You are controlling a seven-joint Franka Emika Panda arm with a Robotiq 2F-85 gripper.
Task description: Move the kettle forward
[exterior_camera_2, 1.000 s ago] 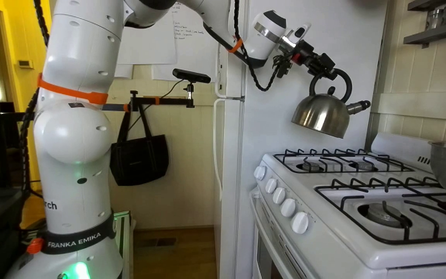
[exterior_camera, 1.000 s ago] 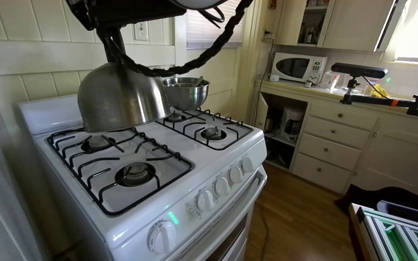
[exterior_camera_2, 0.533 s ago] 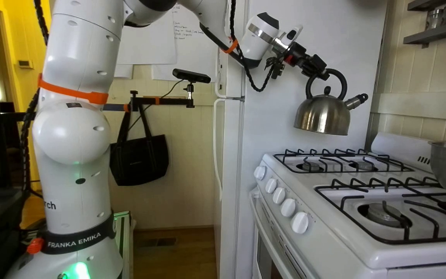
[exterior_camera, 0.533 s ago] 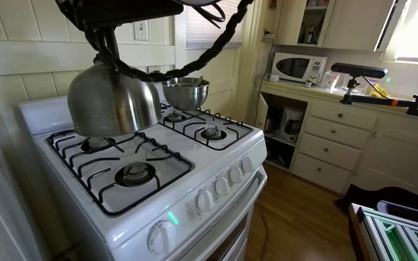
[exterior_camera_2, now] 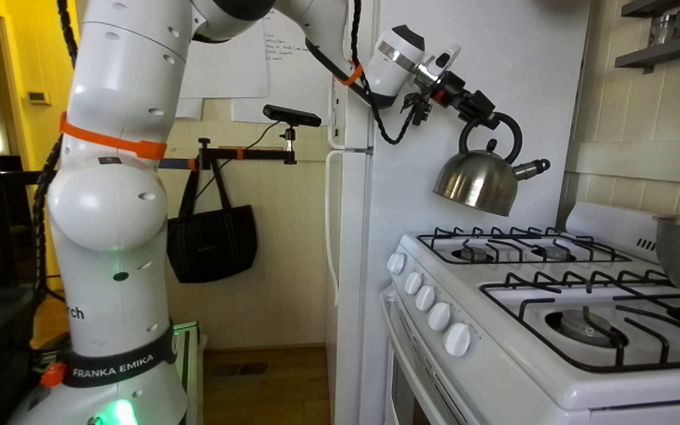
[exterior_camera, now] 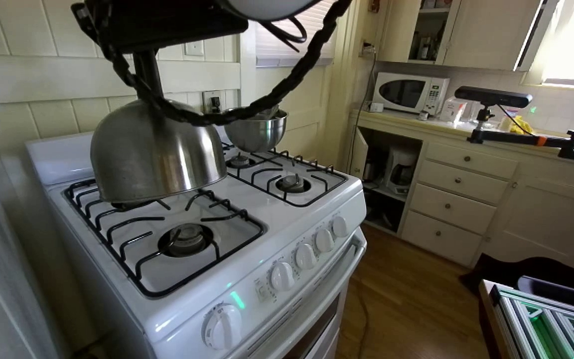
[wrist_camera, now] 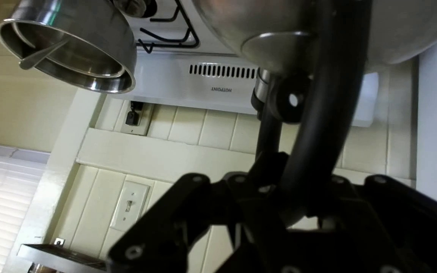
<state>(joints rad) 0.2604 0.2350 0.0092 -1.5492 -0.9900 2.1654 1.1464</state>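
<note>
My claw [exterior_camera_2: 487,120] grips the black loop handle [exterior_camera_2: 517,137] of the steel kettle [exterior_camera_2: 479,182], which hangs tilted above the stovetop counter [exterior_camera: 249,197], toward the edge beside the fridge [exterior_camera_2: 529,59]. Its spout [exterior_camera_2: 532,169] points toward the back edge. The arm [exterior_camera_2: 107,206] carries a band [exterior_camera_2: 114,367] reading "FRANKA EMIKA". Only the wrist view shows "HOTPOINT", upside down, on the backguard [wrist_camera: 173,83]. A microwave [exterior_camera: 401,93] appears only in an exterior view.

In an exterior view, the arm [exterior_camera_2: 110,206] is bent across the top; at upper right, the gripper [exterior_camera_2: 489,119] is tilted down, clamped.
</note>
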